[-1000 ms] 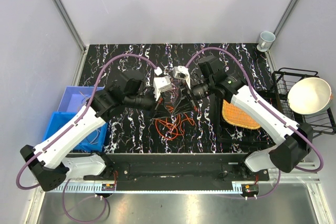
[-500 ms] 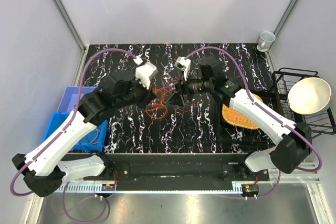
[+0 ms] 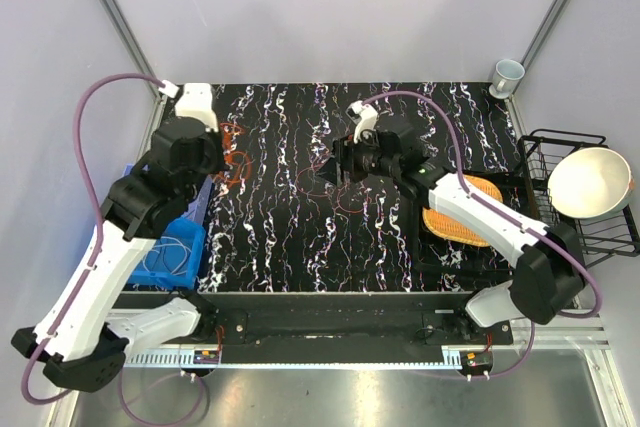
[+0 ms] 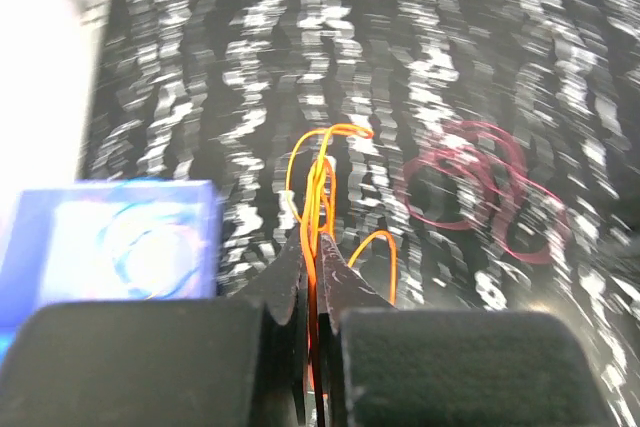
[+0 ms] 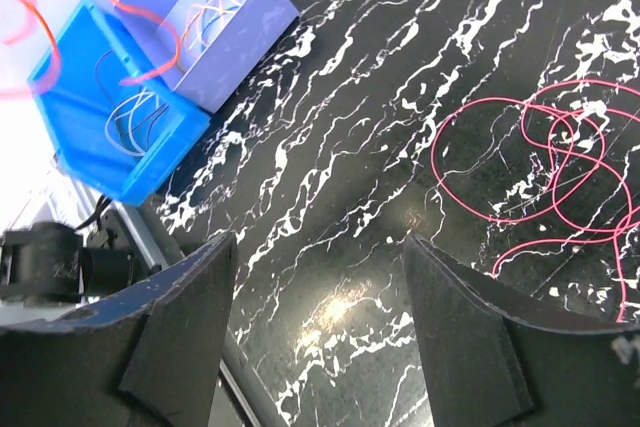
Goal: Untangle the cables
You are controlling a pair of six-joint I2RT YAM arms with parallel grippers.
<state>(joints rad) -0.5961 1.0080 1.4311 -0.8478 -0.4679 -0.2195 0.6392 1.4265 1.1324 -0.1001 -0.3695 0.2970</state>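
Between the left fingers (image 4: 282,287), orange cable (image 4: 316,177) runs hidden.

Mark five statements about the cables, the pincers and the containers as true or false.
1. The left pincer is shut on the orange cable. True.
2. The right pincer grips the red cable. False: it is open and empty, and the red cable lies loose on the table.
3. The orange and red cables are tangled together. False: they are apart.
4. The blue bin holds thin wires. True.
5. The bowl sits mid-table. False: it rests in the black rack at the right.
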